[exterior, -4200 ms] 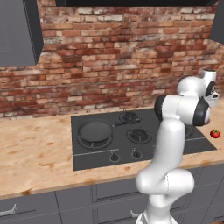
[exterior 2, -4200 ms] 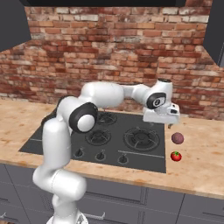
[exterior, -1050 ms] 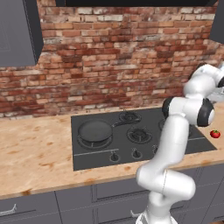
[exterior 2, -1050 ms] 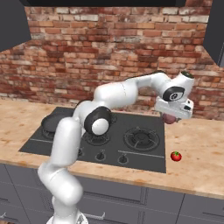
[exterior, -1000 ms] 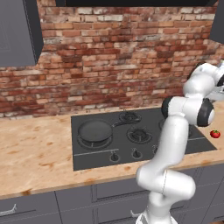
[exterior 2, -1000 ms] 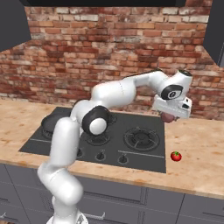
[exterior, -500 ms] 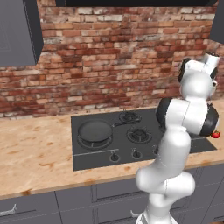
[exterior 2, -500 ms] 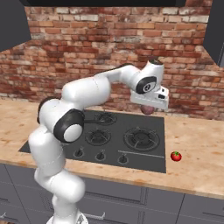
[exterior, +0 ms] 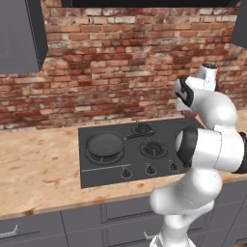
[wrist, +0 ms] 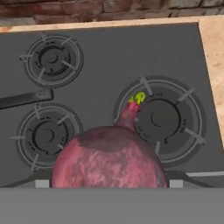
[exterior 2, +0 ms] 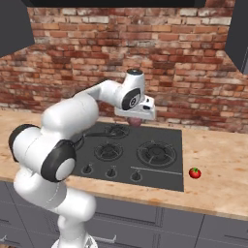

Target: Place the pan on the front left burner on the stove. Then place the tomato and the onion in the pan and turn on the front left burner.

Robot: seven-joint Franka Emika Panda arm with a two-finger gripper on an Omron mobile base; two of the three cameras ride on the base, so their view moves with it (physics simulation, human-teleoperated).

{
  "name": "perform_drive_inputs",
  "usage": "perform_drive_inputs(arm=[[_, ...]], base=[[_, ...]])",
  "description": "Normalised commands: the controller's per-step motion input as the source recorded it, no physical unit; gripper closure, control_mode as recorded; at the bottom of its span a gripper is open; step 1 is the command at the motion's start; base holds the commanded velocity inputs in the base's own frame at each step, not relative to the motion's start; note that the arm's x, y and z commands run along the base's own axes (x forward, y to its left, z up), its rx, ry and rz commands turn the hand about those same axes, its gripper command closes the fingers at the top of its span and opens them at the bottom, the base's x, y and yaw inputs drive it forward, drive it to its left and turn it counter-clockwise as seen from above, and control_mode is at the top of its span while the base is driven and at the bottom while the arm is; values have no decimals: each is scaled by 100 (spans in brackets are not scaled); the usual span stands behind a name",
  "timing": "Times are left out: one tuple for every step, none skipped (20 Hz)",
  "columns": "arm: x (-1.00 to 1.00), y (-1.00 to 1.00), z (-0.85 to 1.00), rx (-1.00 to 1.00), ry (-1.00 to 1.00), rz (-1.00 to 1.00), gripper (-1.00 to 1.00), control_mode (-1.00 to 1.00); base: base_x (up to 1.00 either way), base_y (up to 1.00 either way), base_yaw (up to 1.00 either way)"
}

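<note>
Reddish-purple onion (wrist: 109,157) held in the gripper (exterior 2: 136,115), jaws spread wide around it, carried in the air above the stove (exterior 2: 145,164). Seen in the hand view as a big dull-pink ball with a tapering neck and a small green tip, hanging over the black cooktop between 2 of its burners. Seen in the right base view as a small dark-pink shape (exterior 2: 135,121) just under the white hand, above the rear middle of the cooktop.

Changed since 1 second ago: then out over the counter at the right end of the stove, hand near the far right burner; now swung back left across the cooktop, the arm folded closer to its base. Half a second ago still at the right end of the stove; now further left again. Grip on the onion unchanged through the swing. In the oldest picture, onion lying on the counter beside the tomato; now lifted away from there.

Bright red tomato (exterior 2: 194,173) alone on the wooden counter (exterior 2: 218,184), just right of the stove's front right corner, same spot as before.

Dark grey pan (exterior: 105,144) sitting on the front left burner (exterior: 91,153), handle pointing toward the rear middle burner; unmoved. Tip of that handle (wrist: 22,99) showing at the left edge of the hand view. Row of knobs (exterior: 147,170) along the stove's front edge.
</note>
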Motion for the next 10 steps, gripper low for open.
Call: perform_drive_inputs(arm=[[0,89,24,0,4,8,100,-100],[0,92,26,0,6,7,100,-100],[0,94,26,0,11,7,100,-100],[0,95,21,0,13,7,100,-100],[0,98,19,0,15,7,100,-100],[0,96,13,0,14,8,100,-100],[0,94,5,0,12,10,100,-100],[0,93,0,0,11,10,100,-100],[0,93,0,0,11,11,100,-100],[0,92,0,0,9,11,100,-100]], base=[[0,0,0],[0,0,0],[0,0,0],[0,0,0],[0,0,0],[0,0,0],[0,0,0],[0,0,0],[0,0,0],[0,0,0]])
